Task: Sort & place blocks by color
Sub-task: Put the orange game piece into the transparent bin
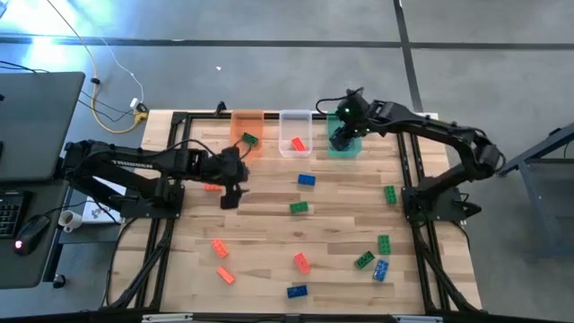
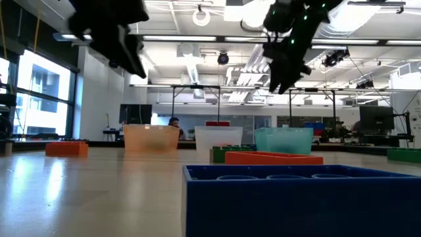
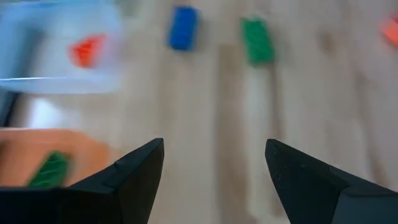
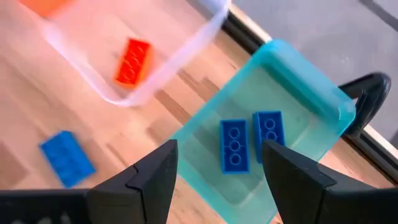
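Several small studded blocks lie flat on the wooden table, among them a blue one (image 1: 306, 179), a green one (image 1: 299, 207) and a red-orange one (image 1: 302, 262). At the far edge stand three bins. The orange bin (image 1: 247, 119) holds a green block (image 1: 249, 139). The clear bin (image 1: 295, 119) holds a red block (image 4: 133, 61). The green bin (image 4: 292, 74) holds two blue blocks (image 4: 234, 144) side by side. My right gripper (image 4: 219, 146) hangs open above the green bin with nothing between its fingers. My left gripper (image 3: 214, 146) is open over the table's left middle, empty.
More blocks lie near the front edge: orange ones (image 1: 219, 248) at the left, a blue one (image 1: 297, 291) in the middle, and green and blue ones (image 1: 380, 269) at the right. A green block (image 1: 389, 193) lies near the right arm's base. A desk with a mouse (image 1: 31, 231) stands left of the table.
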`<state>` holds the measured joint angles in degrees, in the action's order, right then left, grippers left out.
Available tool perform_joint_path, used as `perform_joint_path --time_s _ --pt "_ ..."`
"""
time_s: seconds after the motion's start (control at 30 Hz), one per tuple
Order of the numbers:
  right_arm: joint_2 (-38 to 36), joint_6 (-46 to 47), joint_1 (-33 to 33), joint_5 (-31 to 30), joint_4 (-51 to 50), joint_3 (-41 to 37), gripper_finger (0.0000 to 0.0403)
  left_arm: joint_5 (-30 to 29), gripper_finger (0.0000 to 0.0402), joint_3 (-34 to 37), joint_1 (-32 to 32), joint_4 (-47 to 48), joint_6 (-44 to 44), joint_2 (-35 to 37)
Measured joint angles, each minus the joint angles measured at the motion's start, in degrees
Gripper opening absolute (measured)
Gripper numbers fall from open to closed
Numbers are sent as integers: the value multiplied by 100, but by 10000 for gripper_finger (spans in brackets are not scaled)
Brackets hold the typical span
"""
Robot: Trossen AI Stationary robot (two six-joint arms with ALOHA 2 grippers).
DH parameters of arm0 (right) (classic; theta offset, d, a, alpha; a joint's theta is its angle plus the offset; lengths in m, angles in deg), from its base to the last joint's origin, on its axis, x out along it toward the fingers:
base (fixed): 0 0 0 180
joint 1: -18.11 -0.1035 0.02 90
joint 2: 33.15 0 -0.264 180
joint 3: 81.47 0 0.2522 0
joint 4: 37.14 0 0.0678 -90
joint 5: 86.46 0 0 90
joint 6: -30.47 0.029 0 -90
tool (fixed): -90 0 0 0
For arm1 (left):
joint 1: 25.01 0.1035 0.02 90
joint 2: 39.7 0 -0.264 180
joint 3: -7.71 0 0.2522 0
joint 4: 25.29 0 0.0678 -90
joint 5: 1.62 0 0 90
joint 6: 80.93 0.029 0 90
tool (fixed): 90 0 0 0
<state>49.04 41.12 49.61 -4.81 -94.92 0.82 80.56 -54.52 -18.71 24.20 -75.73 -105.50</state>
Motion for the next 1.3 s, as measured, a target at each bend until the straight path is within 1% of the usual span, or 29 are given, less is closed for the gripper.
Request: perform_joint_path --time_s 0.1,0.23,0.53,0.7,0.77,0.93,1.13,1.3 --pt "-249 124 -92 -25 49 0 217 248 269 0 -347 436 162 0" --pt "-457 150 -197 -23 101 0 217 382 269 0 -837 843 205 2" --pt "-503 348 -352 -25 145 0 217 990 269 0 -1807 1431 205 1" --pt "-503 351 -389 -27 202 0 217 989 269 0 -2399 1469 132 2" --pt "-503 419 -391 -27 200 0 217 873 269 -1 -2626 1462 125 -49" --pt "-503 455 -391 -27 197 0 217 545 269 -2 -3096 1389 128 -406" --pt "-503 455 -391 -27 200 0 217 566 269 -2 -3450 1332 143 -1173" --pt "-503 455 -391 -25 197 0 217 567 269 -2 -3586 1260 64 -1679"
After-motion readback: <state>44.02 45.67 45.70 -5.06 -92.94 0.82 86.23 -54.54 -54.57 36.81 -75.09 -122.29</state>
